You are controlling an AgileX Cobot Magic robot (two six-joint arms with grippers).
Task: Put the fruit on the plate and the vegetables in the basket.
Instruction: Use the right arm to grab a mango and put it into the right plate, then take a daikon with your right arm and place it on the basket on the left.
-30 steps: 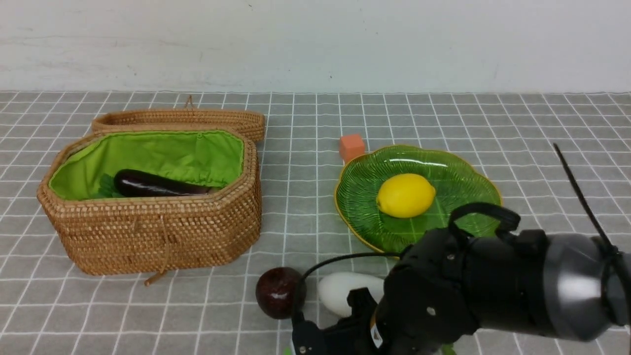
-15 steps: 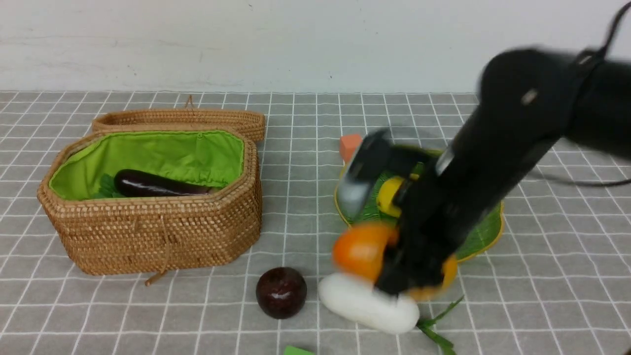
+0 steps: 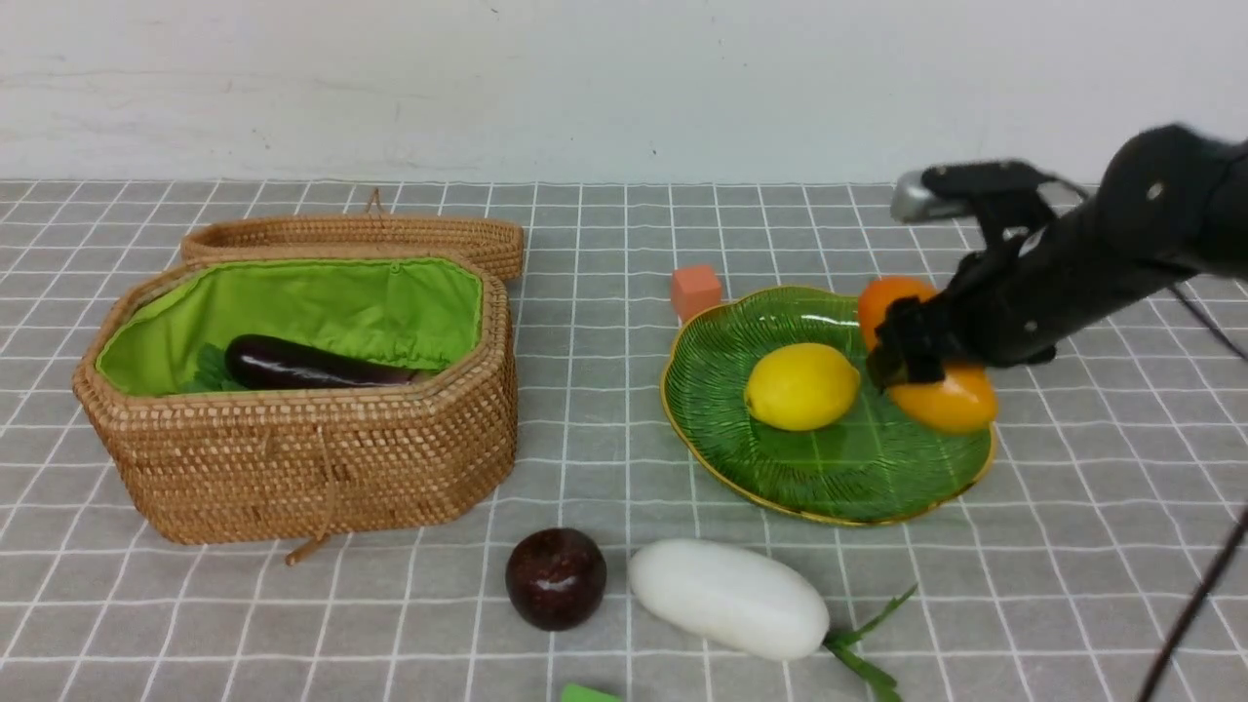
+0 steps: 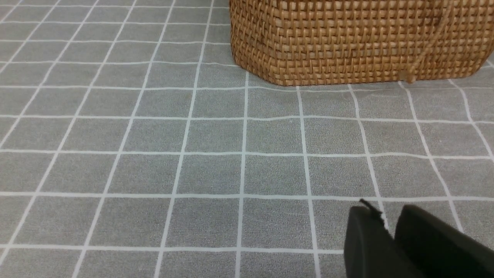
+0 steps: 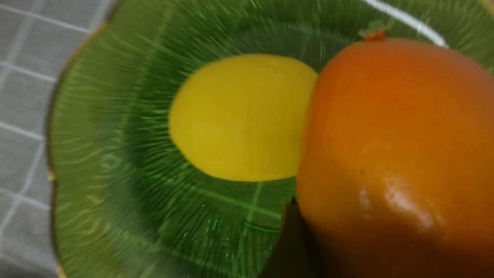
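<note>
Nearly halfway, with the mango next for the plate

From the front, the eggplant (image 3: 317,364) lies in the basket (image 3: 302,468) and the lemon (image 3: 801,386) on the plate (image 3: 838,478); the right gripper (image 3: 926,341) is closed around the mango (image 3: 944,400) at the plate's right side, apparently not released. Left to do: the dark red fruit (image 3: 556,579) and white radish (image 3: 729,597), both on the table (image 3: 409,624). By the left wrist, the left gripper (image 4: 393,235) has its tips near each other, nothing visible between them. By the right wrist, the mango hides part of the lemon.

Small orange cube (image 3: 696,292), green block (image 3: 589,693).
</note>
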